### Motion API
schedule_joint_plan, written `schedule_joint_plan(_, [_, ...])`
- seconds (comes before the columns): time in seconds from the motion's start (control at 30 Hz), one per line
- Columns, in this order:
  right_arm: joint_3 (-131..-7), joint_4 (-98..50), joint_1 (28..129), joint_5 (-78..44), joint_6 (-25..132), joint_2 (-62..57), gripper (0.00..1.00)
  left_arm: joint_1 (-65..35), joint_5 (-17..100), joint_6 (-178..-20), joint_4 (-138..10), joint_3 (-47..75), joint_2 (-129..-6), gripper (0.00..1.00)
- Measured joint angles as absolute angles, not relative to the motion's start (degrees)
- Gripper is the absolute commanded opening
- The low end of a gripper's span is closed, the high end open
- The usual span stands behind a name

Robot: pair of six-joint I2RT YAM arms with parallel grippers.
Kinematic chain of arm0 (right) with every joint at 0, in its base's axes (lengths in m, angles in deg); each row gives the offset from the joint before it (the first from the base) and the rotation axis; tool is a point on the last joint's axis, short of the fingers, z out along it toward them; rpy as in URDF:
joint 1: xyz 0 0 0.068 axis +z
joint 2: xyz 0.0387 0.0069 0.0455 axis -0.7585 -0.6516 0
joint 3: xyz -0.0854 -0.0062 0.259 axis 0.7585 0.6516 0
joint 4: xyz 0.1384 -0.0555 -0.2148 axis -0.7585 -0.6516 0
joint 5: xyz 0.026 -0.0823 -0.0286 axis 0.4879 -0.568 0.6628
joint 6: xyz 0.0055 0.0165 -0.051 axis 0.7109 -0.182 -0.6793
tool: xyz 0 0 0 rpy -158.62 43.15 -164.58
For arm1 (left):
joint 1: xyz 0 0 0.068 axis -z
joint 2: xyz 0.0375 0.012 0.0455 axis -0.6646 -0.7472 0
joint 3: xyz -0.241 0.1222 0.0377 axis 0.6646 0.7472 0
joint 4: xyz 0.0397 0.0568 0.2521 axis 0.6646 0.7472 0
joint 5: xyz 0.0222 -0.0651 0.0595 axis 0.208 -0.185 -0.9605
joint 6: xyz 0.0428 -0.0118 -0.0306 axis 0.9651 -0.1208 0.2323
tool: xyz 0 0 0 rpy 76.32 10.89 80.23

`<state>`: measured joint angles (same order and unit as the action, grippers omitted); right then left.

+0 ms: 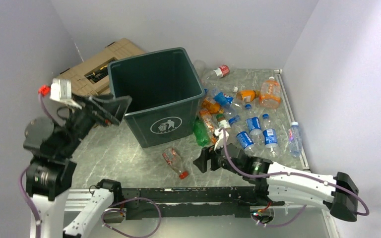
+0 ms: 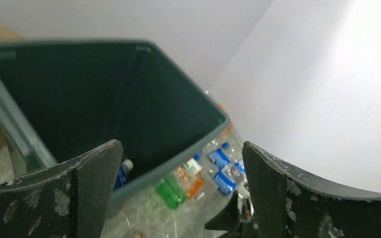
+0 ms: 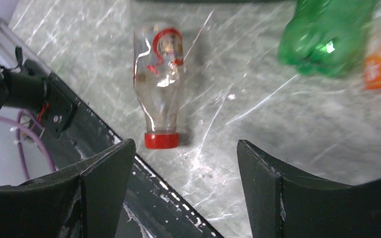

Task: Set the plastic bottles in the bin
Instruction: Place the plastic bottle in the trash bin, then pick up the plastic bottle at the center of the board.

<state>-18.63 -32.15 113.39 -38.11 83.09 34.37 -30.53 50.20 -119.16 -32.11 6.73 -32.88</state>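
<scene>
Filling the upper centre, a dark green, tapered square plastic bin stands smooth-walled. Crinkly clear, orange and green plastic bottles litter its right; a clear red-capped bottle lies below. Both scuffed black pincers gape empty: left gripper by the bin's left rim, right gripper near the red cap.

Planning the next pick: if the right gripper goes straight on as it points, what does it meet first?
Most likely the clear red-capped bottle lying just ahead of the open right gripper; depth is hard to judge.
</scene>
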Motion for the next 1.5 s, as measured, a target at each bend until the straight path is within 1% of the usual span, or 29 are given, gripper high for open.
schedule_joint_plan(0.07, [-15.85, -27.56, 113.63, -35.46, 83.61, 31.96, 0.78, -30.53, 50.09, -120.36, -30.8, 12.11, -27.42, 0.95])
schedule_joint_plan(0.17, [-12.44, -21.63, 115.94, -34.37, 84.92, 27.83, 0.83, -30.53, 50.77, -122.66, -27.74, 17.33, -21.73, 0.94])
schedule_joint_plan(0.33, [-12.33, -16.02, 125.19, -39.27, 86.41, 17.97, 0.86, -30.53, 55.47, -126.57, -26.87, 24.48, -15.51, 0.95])
schedule_joint_plan(0.43, [-12.95, -13.68, 126.89, -42.46, 87.48, 12.79, 0.86, -30.53, 60.17, -127.82, -26.89, 27.08, -14.0, 0.95])
schedule_joint_plan(0.67, [-14.61, -8.37, 126.96, -48.4, 89.36, 4.16, 0.85, -30.51, 63.68, -129.0, -26.3, 29.31, -12.6, 0.96])
schedule_joint_plan(0.8, [-16.12, -5.44, 126.98, -48.69, 89.16, 0.82, 0.9, -30.18, 65.08, -129.3, -25.86, 29.85, -11.4, 0.96])
schedule_joint_plan(1.1, [-18.45, -2.92, 127.51, -46.83, 87.09, -2.57, 0.95, -29.66, 65.59, -129.28, -25.27, 29.92, -10.85, 0.97])
schedule_joint_plan(1.17, [-20.18, -2.92, 127.55, -45.87, 86.5, -4.28, 0.98, -29.59, 65.59, -129.3, -25.03, 30.09, -10.35, 0.97])
schedule_joint_plan(1.2, [-21.03, -2.88, 127.55, -45.23, 86.23, -5.04, 0.98, -29.57, 65.59, -129.3, -24.84, 30.12, -10.22, 0.97])
schedule_joint_plan(1.3, [-23.37, -3.32, 127.55, -44.32, 86.13, -6.83, 0.93, -29.55, 65.56, -129.28, -24.16, 30.14, -9.82, 0.97])
schedule_joint_plan(1.43, [-26.72, -5.63, 127.55, -45.91, 87.9, -9.65, 0.78, -29.55, 65.41, -129.26, -23.24, 30.14, -9.52, 0.97])
schedule_joint_plan(1.5, [-27.85, -6.53, 127.55, -46.74, 88.7, -11.29, 0.73, -29.55, 65.08, -129.26, -22.89, 30.14, -9.47, 0.97])
